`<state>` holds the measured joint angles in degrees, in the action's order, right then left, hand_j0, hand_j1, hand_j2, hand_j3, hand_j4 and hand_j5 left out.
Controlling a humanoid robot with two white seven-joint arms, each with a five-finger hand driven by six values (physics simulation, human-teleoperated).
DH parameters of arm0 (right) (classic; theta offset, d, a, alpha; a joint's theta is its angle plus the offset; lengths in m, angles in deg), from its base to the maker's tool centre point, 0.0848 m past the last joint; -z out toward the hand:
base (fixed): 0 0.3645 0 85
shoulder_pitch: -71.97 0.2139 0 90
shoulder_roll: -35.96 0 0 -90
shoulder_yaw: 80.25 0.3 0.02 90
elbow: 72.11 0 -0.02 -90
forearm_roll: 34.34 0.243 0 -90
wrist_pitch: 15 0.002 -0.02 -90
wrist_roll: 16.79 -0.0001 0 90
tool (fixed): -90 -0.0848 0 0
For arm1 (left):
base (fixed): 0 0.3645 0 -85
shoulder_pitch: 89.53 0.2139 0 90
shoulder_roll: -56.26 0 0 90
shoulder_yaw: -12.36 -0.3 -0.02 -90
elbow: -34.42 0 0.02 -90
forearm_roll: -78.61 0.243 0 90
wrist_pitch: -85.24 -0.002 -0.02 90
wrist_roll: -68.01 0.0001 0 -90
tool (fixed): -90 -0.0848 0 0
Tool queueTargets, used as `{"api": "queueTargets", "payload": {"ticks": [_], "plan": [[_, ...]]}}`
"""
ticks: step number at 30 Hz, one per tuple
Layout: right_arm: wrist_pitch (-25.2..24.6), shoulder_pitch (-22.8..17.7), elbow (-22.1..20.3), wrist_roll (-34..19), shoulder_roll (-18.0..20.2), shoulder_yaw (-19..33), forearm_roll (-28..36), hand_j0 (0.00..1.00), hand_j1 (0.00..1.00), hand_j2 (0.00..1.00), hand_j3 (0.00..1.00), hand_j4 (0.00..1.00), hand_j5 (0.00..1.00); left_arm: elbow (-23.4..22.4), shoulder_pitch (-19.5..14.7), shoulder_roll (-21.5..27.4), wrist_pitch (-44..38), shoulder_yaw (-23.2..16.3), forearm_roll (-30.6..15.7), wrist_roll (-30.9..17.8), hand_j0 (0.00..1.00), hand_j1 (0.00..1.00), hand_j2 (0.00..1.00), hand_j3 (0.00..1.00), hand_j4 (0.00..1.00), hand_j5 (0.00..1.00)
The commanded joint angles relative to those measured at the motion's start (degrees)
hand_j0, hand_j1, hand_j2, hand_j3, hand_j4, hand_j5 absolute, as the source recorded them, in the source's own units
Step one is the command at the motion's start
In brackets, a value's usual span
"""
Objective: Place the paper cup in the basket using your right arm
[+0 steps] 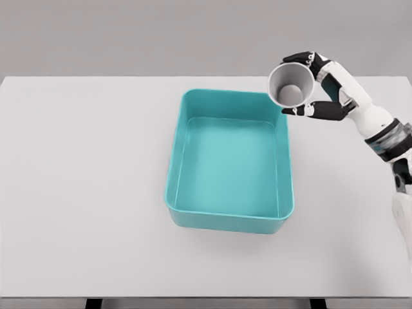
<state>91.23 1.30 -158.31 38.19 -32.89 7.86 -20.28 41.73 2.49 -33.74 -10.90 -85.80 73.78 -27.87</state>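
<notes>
The right hand (325, 90) comes in from the right edge on a white arm with a dark band at the wrist, and its fingers (302, 111) are clamped on the paper cup (291, 84). The cup is grey and tipped over on its side, so its round mouth faces the camera and its pale bottom shows deep inside. Dark-tipped fingers wrap over the top of the cup's rim, and one more presses against its underside, so the cup sits pinched between them, clear of the bench (84, 193).

The basket (193, 103) is a teal, rectangular tub with rounded corners and a raised rim, open at the top, standing flat on the white bench. It lies down and to the left of the fingers, and its far right corner is the part nearest them. The lower edge of the cup overlaps that corner's rim in the view; whether the cup hangs right over the rim or just behind it cannot be told from this angle. The inside of the basket shows only its smooth teal floor.

Beyond the fingers, farther back, the bench ends at a plain grey wall. Below them, toward the camera, the forearm runs down along the right edge of the view.
</notes>
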Motion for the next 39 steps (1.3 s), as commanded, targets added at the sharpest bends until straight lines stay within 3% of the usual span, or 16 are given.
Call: {"api": "queueTargets", "payload": {"ticks": [1,8,14,21,27,29,30,31,32,39], "plan": [[0.0,0.0,-1.2,0.0,0.0,-1.8,0.1,0.62,0.62,0.62,0.62,0.62,0.62,0.0,0.0,0.0,0.0,0.0,0.0,0.0,1.00,1.00,1.00,1.00,1.00,1.00],[0.5,0.4,-2.4,0.0,0.8,-6.4,-1.0,0.62,0.62,0.62,0.62,0.62,0.62,0.0,0.0,0.0,0.0,0.0,0.0,0.0,1.00,1.00,1.00,1.00,1.00,1.00],[0.6,1.8,-4.2,0.0,0.9,-10.6,-9.0,0.62,0.62,0.62,0.62,0.62,0.62,0.0,0.0,0.0,0.0,0.0,0.0,0.0,1.00,1.00,1.00,1.00,1.00,1.00],[0.7,2.6,-5.0,0.0,1.7,-13.1,-12.7,0.62,0.62,0.62,0.62,0.62,0.62,0.0,0.0,0.0,0.0,0.0,0.0,0.0,1.00,1.00,1.00,1.00,1.00,1.00],[0.6,4.4,-7.3,0.0,5.7,-17.6,-14.1,0.63,0.63,0.63,0.63,0.63,0.63,0.0,0.0,0.0,0.0,0.0,0.0,0.0,1.00,1.00,1.00,1.00,1.00,1.00],[0.6,4.6,-7.4,0.0,6.6,-18.2,-14.1,0.66,0.66,0.66,0.66,0.66,0.66,0.0,0.0,0.0,0.0,0.0,0.0,0.0,1.00,1.00,1.00,1.00,1.00,1.00],[0.6,4.7,-7.4,0.0,6.9,-18.6,-14.1,0.73,0.73,0.73,0.73,0.73,0.73,0.0,0.0,0.0,0.0,0.0,0.0,0.0,1.00,1.00,1.00,1.00,1.00,1.00],[0.6,4.7,-7.6,0.0,6.8,-18.6,-14.1,0.88,0.88,0.88,0.88,0.88,0.88,0.0,0.0,0.0,0.1,0.0,0.0,0.0,1.00,1.00,1.00,1.00,1.00,1.00],[0.6,4.8,-7.8,0.0,6.9,-18.6,-14.1,0.93,0.93,0.93,0.93,0.93,0.93,0.0,0.0,0.0,0.1,0.0,0.0,0.0,1.00,1.00,1.00,1.00,1.00,1.00],[0.3,4.9,-8.9,0.0,7.7,-18.7,-14.1,0.93,0.93,0.93,0.93,0.93,0.93,0.0,0.0,0.0,0.1,0.0,0.0,0.0,1.00,1.00,1.00,1.00,1.00,1.00]]}}
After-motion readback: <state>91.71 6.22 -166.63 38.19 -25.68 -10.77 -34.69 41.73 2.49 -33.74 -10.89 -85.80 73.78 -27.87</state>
